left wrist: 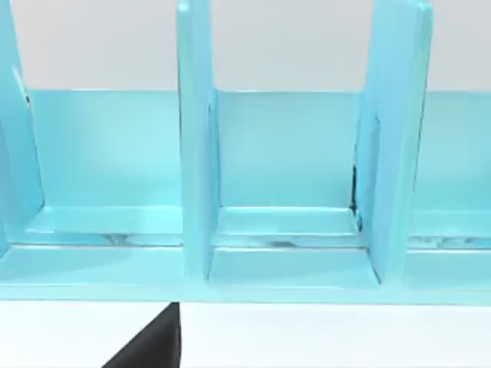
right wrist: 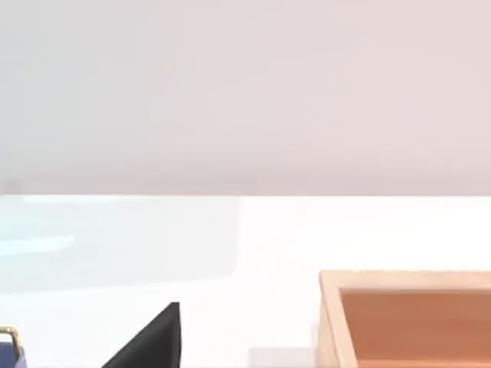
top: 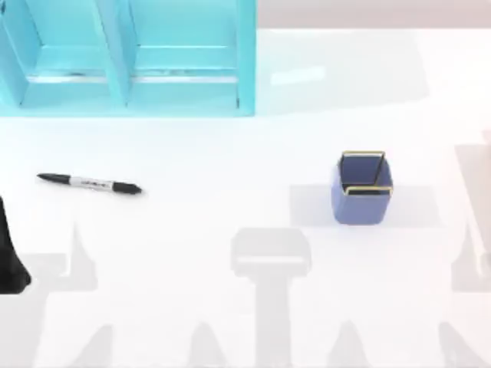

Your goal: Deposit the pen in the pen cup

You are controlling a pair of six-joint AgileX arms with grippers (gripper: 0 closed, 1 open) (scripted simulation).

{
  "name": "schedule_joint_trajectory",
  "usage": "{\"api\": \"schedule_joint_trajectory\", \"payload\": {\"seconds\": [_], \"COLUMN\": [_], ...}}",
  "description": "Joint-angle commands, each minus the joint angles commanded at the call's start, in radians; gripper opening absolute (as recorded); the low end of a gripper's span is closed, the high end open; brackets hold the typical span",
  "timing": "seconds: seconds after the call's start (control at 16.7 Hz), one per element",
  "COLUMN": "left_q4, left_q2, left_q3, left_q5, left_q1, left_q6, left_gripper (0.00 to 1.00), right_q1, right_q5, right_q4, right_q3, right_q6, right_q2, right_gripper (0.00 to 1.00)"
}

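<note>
The pen (top: 90, 184) lies flat on the white table (top: 230, 169), well over on the left side, its length running nearly left to right with a slight tilt. At the left edge of the top view a dark piece of the left arm (top: 9, 257) pokes in, lower down than the pen and to its left, near it but not touching. In the left wrist view a black wedge of the left gripper (left wrist: 149, 345) shows, and beyond it the big cyan shelf unit (left wrist: 291, 176) with its upright dividers; whether its fingers are apart or together I cannot tell, and I see nothing in them. The pen cup (top: 362, 188) stands upright on the right half of the table (blue-purple, thin gold rim, dark inside), well apart from the pen and farther still from the left arm. The right wrist view has a matching black wedge of the right gripper (right wrist: 149, 345), with a sliver of the cup's gold rim just beside it and an orange-brown wooden tray (right wrist: 406, 318) a bit farther off on the other side; its fingers I cannot make out either.
</note>
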Motion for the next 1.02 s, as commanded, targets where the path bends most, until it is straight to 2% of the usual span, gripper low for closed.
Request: {"api": "schedule_joint_trajectory", "payload": {"seconds": [0.24, 0.42, 0.66, 1.02], "left_q4": [0.018, 0.080, 0.212, 0.457], "left_q2": [0.033, 0.161, 0.466, 1.039], "left_q3": [0.008, 0.035, 0.096, 0.221], "left_q5": [0.002, 0.009, 0.022, 0.046], "left_q1": [-0.004, -0.017, -0.042, -0.087], "left_q6": [-0.032, -0.158, -0.449, -0.985], "left_gripper": [1.00, 1.00, 1.00, 1.00], "right_q1": [0.000, 0.000, 0.000, 0.000], "right_q5": [0.000, 0.000, 0.000, 0.000], "right_q4": [0.000, 0.000, 0.000, 0.000], "right_q3": [0.000, 0.000, 0.000, 0.000], "right_q6": [0.000, 0.000, 0.000, 0.000], "right_q2": [0.000, 0.000, 0.000, 0.000], "right_gripper": [1.00, 1.00, 1.00, 1.00]}}
